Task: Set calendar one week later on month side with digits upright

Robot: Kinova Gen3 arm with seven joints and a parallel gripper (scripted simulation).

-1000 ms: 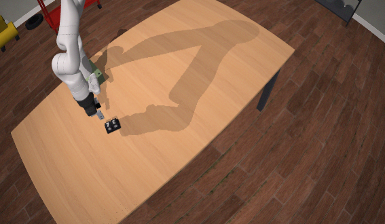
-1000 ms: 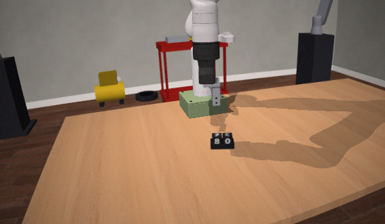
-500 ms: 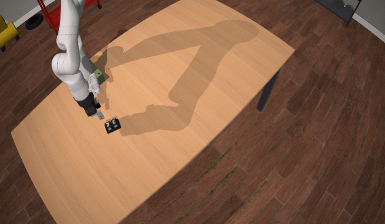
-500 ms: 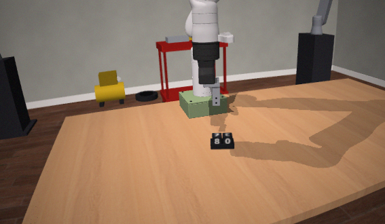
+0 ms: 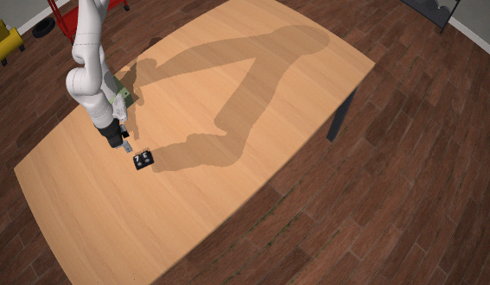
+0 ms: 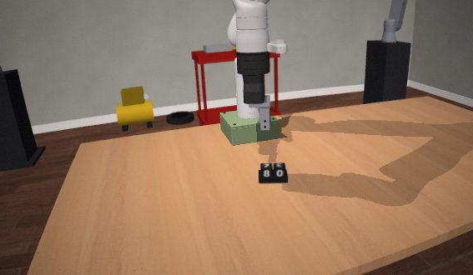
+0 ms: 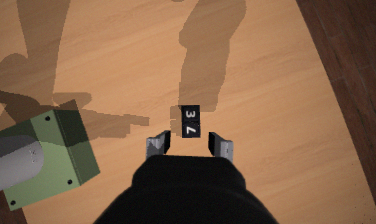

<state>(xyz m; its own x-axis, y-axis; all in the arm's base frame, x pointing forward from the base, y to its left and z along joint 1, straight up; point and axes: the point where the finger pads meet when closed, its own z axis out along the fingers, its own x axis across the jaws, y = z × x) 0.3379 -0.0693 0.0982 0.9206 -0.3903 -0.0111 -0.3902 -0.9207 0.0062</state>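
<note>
Right, your calendar [image 6: 273, 173] is a small black block set: two dark cubes with white digits, sitting side by side in a low dark tray on the wooden table [image 6: 200, 217]. It sits toward the arm's side of the table, just out from the green base block [image 6: 242, 129].

Exterior view: the faces toward that camera read 8 on the left cube [image 6: 266, 172] and 0 on the right cube [image 6: 279, 172]. Both digits are upright there. The tray itself is hard to separate from the cubes at this size; all you see is a dark base under them.

Top view: the upward faces show a 7 [image 5: 139, 158] and what looks like a 3 or E [image 5: 145, 155], too small to call. The set sits at the tip of the arm's shadow.

Wrist view: you see the same two top faces, 3 [image 7: 190, 114] farther away and 7 [image 7: 190, 130] nearer. The month name is not legible in any view, so you can't tell which side carries it.

The claw [image 7: 190, 143] has its fingers fully apart with nothing between them. It points straight down and hangs above the table, well clear of the cubes. In the wrist view the nearer cube appears in the gap between the fingers. In the exterior view, one finger [image 6: 264, 118] is seen in front of the green base block.
</note>
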